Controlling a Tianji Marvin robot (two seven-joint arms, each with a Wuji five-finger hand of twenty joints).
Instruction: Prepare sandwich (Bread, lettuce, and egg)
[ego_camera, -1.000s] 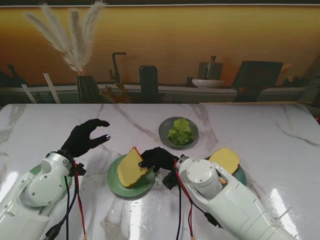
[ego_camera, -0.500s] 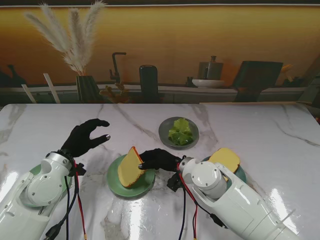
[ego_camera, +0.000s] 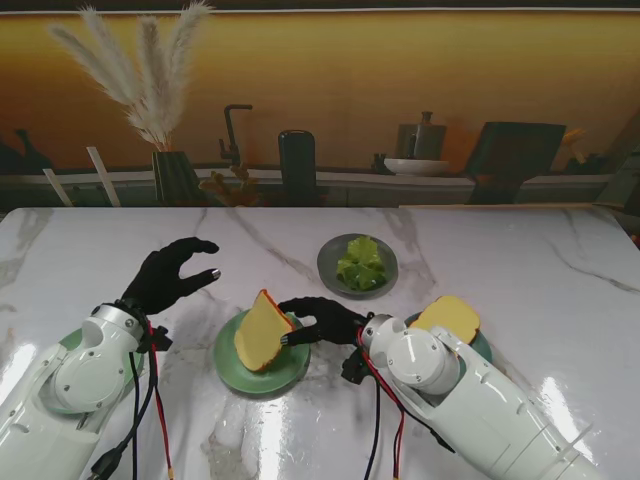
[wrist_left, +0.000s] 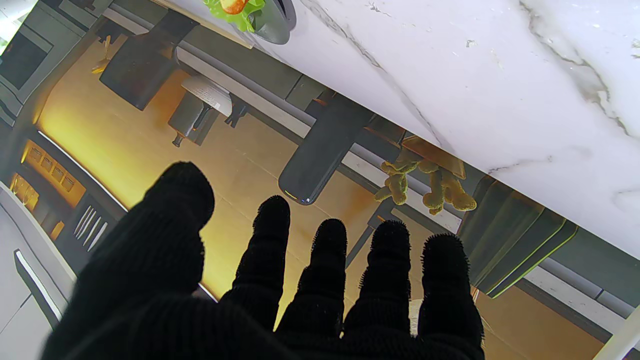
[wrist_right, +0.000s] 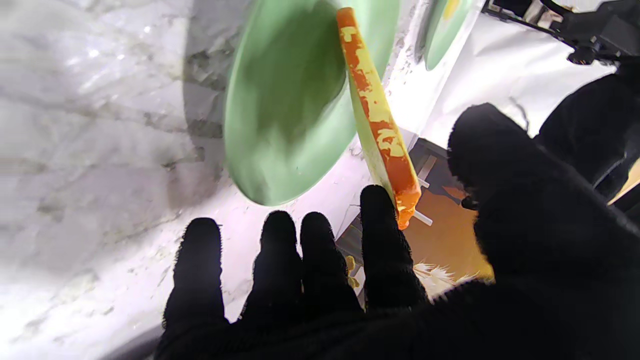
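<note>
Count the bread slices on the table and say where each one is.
2. One bread slice stands tilted on the green plate at the right hand; the other slice lies on a plate beside the right arm.

The right forearm (ego_camera: 470, 400) is covering most of a teal plate (ego_camera: 482, 348) at lower right of the stand view, and part of the bread slice (ego_camera: 449, 318) on it. The right hand (ego_camera: 322, 320) is hiding the near edge of the bread (ego_camera: 262, 331) on the green plate (ego_camera: 262, 375); whether the fingers are touching it is unclear. In the left wrist view, the grey plate (wrist_left: 272, 22) and lettuce (wrist_left: 232, 7) are running off the frame's edge. The green plate shows with a clear outline in the right wrist view.
</note>
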